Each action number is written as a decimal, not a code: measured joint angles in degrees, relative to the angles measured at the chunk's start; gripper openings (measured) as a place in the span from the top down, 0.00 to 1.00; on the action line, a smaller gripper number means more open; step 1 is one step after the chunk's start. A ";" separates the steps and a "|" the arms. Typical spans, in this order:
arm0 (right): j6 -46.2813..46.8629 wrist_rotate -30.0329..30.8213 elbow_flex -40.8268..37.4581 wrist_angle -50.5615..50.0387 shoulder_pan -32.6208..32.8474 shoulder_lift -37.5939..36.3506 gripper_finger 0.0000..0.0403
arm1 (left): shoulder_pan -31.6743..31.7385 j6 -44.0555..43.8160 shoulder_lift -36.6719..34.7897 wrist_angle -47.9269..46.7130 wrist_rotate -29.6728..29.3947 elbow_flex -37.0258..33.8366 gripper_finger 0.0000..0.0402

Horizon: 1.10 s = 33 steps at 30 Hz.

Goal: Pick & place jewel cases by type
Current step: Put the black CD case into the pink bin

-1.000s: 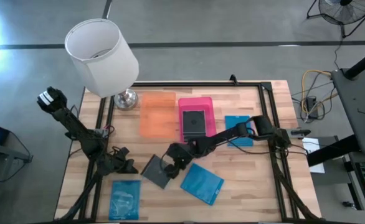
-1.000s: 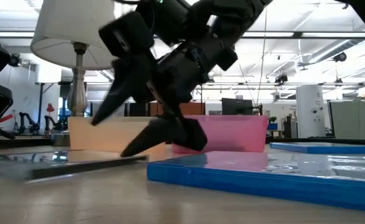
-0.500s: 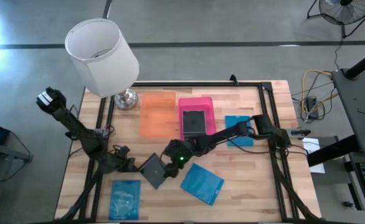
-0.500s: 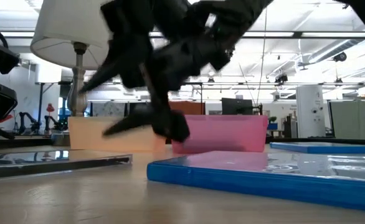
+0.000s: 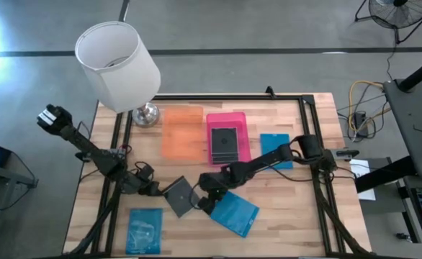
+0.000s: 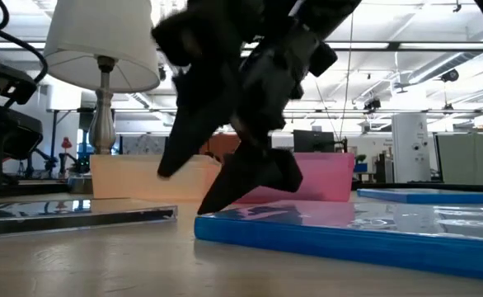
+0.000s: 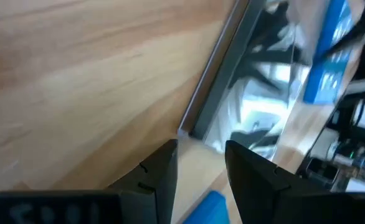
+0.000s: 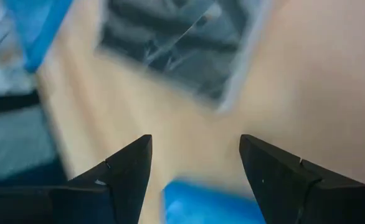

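A dark grey jewel case [image 5: 181, 196] lies flat on the table's near middle, also visible in the low view [image 6: 77, 216]. My left gripper [image 5: 152, 189] is open at the case's left corner [image 7: 189, 132], its fingertips [image 7: 198, 146] just short of it. My right gripper [image 5: 205, 201] is open between that case and a blue case [image 5: 234, 213], fingers pointing down [image 6: 188, 188]. Its wrist view [image 8: 195, 149] shows the grey case [image 8: 176, 43] ahead and the blue case [image 8: 207, 202] below. Another dark case [image 5: 225, 142] lies in the pink tray [image 5: 244, 137]. My right gripper's lower finger [image 6: 250, 177] ends right at the blue case's edge [image 6: 204, 221]; I cannot tell whether it touches. My left gripper touches nothing.
An orange tray [image 5: 182, 133] sits left of the pink one at the far side. A lamp [image 5: 117, 65] stands at the far left corner. Two more blue cases lie flat: one near left [image 5: 145, 230], one right of the pink tray [image 5: 274, 150].
My right gripper has barely moved. The grey case, tilted with one edge raised a second ago, has turned a little and lies flat. My left gripper has barely moved.
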 joint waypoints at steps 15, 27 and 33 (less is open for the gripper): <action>2.88 -6.73 0.46 9.17 -5.38 4.91 0.41 | 0.31 2.46 7.42 1.46 4.22 5.92 0.70; -1.99 -8.45 -0.11 -4.95 -5.11 -0.37 0.41 | 1.61 6.79 -5.45 -16.09 -5.49 10.81 0.70; 0.93 -14.22 -0.11 -2.67 -2.07 -0.25 0.41 | 9.03 8.86 -6.55 -21.12 -5.77 8.40 0.70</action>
